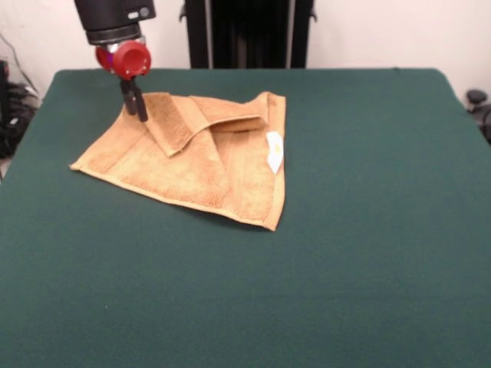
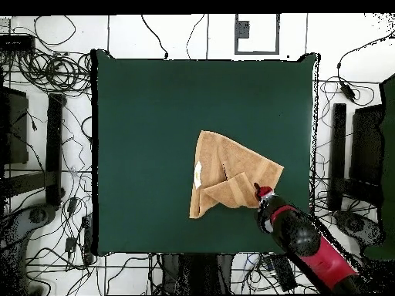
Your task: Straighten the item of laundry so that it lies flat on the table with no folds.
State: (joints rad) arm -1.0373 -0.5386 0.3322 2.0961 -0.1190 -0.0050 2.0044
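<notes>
**Towel still folded, gripper at its corner**

The table [image 1: 368, 253] carries the towel [image 1: 192, 165] toward its robot side, still unflattened: a banded flap lies doubled over the middle. The gripper [image 1: 134, 103] meets the towel's far corner, jaws nearly together, seemingly pinching the edge. The front view shows the care tag [image 1: 274, 151] and the flap's relief; overhead shows the towel's irregular outline.

My black two-fingered claw [image 1: 133, 100], fingers close together, touches the folded tan-orange terry towel [image 1: 196, 161] upper left on the dark green table [image 1: 368, 230].
</notes>
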